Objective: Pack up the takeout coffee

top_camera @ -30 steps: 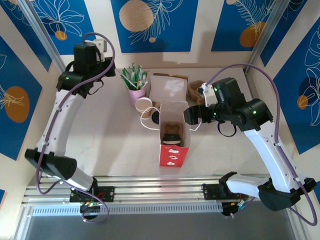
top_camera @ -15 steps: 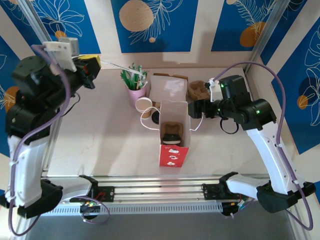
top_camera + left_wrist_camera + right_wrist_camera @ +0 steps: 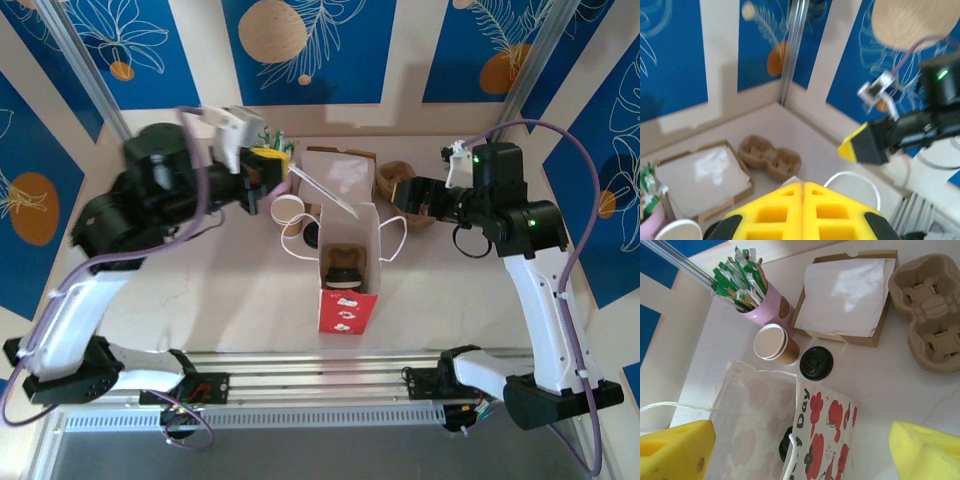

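Shut, perhaps pinching a stick (image 3: 325,195), left end effector (image 3: 283,172) swings in toward bag (image 3: 345,310). Empty right end effector (image 3: 800,450) gapes wide; takeout coffee (image 3: 816,363) sits in bag.

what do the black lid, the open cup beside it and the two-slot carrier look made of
Black lid: likely plastic, smooth with a faint sheen. Open cup: paper, matte tan wall, white inside. Carrier: seemingly moulded pulp, dull brown, soft-edged.

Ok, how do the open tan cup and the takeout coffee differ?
The takeout coffee wears a round black lid; the open tan cup has none and shows its white inside. The open tan cup stands next to the pink cup; the takeout coffee sits inside the paper bag. Only the open tan cup stands upright on the table, outside the paper bag.
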`<state>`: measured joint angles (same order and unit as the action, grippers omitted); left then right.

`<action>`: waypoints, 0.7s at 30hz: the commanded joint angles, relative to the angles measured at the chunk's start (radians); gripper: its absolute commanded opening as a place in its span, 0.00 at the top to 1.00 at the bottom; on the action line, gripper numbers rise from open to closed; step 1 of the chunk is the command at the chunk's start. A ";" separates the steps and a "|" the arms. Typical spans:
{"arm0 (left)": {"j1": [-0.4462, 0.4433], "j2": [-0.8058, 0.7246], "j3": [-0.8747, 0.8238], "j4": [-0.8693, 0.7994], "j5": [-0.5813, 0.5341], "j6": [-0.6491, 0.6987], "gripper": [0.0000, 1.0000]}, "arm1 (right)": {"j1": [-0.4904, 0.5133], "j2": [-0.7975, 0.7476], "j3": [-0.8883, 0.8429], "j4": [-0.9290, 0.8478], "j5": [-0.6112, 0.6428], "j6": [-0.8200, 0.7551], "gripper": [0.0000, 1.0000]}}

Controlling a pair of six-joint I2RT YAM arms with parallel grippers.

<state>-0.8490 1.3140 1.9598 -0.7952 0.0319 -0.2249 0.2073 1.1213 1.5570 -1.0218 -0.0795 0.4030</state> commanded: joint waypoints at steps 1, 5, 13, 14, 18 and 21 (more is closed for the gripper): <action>-0.048 0.035 -0.031 -0.018 -0.078 0.043 1.00 | -0.014 -0.017 -0.009 0.034 -0.072 0.036 0.10; -0.080 0.089 -0.072 -0.009 -0.099 0.061 1.00 | -0.024 -0.015 -0.007 0.054 -0.084 0.052 0.10; -0.096 0.159 -0.136 0.012 -0.104 0.068 1.00 | -0.028 0.047 0.003 0.097 -0.088 0.068 0.10; -0.098 0.166 -0.144 0.014 -0.097 0.068 1.00 | -0.028 0.060 0.002 0.105 -0.087 0.069 0.11; -0.105 0.185 -0.159 0.013 -0.086 0.073 0.93 | -0.028 0.114 0.016 0.135 -0.067 0.079 0.11; -0.105 0.191 -0.157 0.012 -0.085 0.076 0.76 | -0.027 0.174 0.046 0.149 -0.049 0.080 0.11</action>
<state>-0.9432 1.5036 1.8030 -0.7994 -0.0570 -0.1635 0.1829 1.2644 1.5631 -0.9054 -0.1349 0.4717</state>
